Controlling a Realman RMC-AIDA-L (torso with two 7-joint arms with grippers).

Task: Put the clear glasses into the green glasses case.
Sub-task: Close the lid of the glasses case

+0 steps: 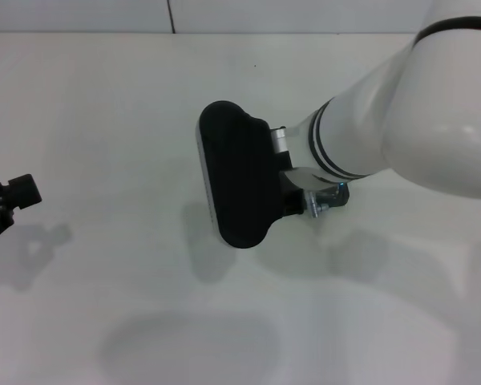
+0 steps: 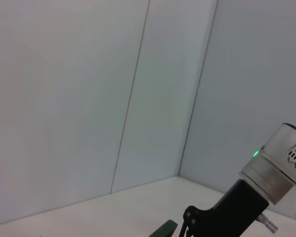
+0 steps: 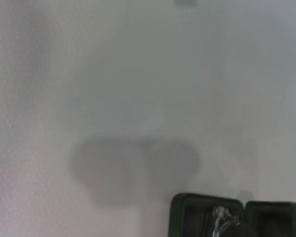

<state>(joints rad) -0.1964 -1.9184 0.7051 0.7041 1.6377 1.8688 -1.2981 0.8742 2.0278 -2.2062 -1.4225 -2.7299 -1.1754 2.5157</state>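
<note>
My right end effector [image 1: 325, 200], state hidden, hovers over the white table [image 1: 104, 104]. The dark green hinged glasses case [image 3: 187, 212] lies open with the transparent plastic glasses [image 3: 221, 219] seemingly inside; closing perhaps remains.

A white table [image 1: 104, 120] carries the open green glasses case [image 3: 187, 210]
</note>
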